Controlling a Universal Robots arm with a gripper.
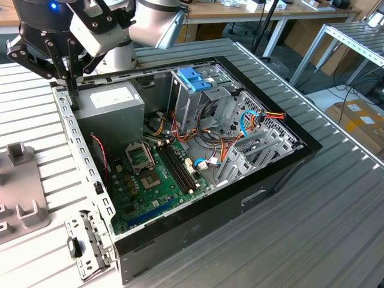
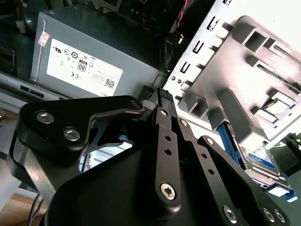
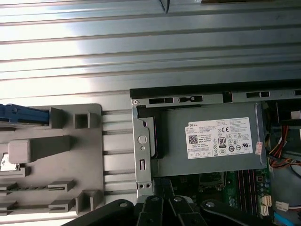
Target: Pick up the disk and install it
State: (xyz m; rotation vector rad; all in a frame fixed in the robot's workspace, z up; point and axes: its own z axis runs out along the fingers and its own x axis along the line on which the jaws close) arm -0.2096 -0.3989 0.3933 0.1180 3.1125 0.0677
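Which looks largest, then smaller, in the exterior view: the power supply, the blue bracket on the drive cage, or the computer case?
1. computer case
2. power supply
3. blue bracket
The gaps are plain, so nearness to the camera does not change the order.

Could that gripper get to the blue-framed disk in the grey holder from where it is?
Probably yes: the disk sits in the grey holder outside the computer case, and nothing seems to stand between it and the gripper at the case's edge.
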